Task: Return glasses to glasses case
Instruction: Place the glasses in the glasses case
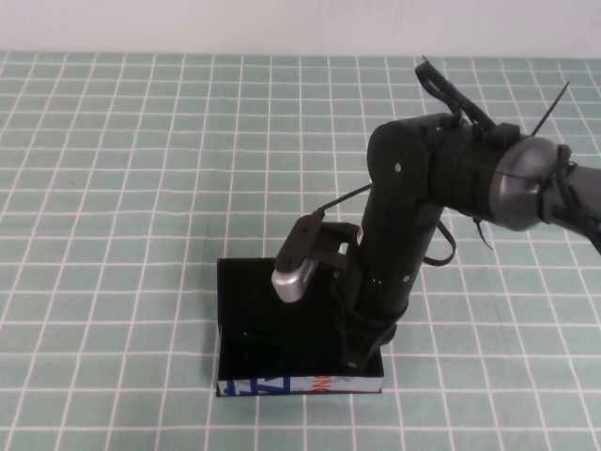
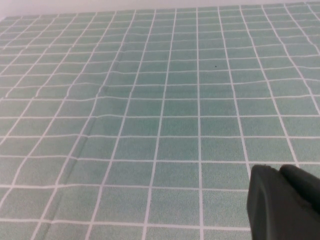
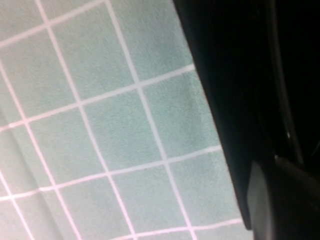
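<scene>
The glasses case (image 1: 254,319) lies open near the front of the table, a black box with a white front edge (image 1: 291,385) printed in blue and orange. My right gripper (image 1: 362,352) reaches down into the right end of the case, with its arm over it. In the right wrist view the black case wall (image 3: 225,100) fills the side, and beyond it all is dark. The glasses are hidden; I cannot make them out in any view. My left gripper (image 2: 280,171) is shut and empty over bare cloth, out of the high view.
A green tablecloth with a white grid (image 1: 141,188) covers the table. A white wall runs along the far edge (image 1: 282,23). Cables (image 1: 446,249) loop off the right arm.
</scene>
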Motion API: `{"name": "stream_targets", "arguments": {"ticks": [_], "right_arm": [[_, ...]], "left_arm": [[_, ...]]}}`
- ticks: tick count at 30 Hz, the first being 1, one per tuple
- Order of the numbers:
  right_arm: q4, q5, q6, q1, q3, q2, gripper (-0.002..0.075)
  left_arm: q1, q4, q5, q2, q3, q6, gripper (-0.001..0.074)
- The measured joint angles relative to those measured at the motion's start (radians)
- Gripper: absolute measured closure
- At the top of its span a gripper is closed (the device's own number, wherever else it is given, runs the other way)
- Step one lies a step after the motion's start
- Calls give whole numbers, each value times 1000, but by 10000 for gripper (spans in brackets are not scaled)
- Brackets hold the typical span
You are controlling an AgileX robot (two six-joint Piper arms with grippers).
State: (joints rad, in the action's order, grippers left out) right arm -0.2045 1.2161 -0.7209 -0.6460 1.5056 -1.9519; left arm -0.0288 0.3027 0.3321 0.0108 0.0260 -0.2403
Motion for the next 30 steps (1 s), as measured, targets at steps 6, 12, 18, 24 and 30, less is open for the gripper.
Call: {"name": "stream_targets", "arguments": {"ticks": [6, 12, 18, 24, 30], "right_arm": [[12, -11, 0, 0, 0, -49, 737], [12, -12, 0, 0, 0, -55, 737], [14, -9, 0, 0, 28, -55, 737], [12, -7, 59, 0, 187, -55, 737], [-3, 0, 143, 0, 294, -14, 737]], "left_arm": [[0, 0, 0, 0, 0, 0, 737], [0, 0, 0, 0, 0, 0, 737], [0, 0, 0, 0, 0, 0, 737], [0, -20, -14, 0, 0, -5, 737], [0, -58, -246, 0, 0, -50, 737]]}}
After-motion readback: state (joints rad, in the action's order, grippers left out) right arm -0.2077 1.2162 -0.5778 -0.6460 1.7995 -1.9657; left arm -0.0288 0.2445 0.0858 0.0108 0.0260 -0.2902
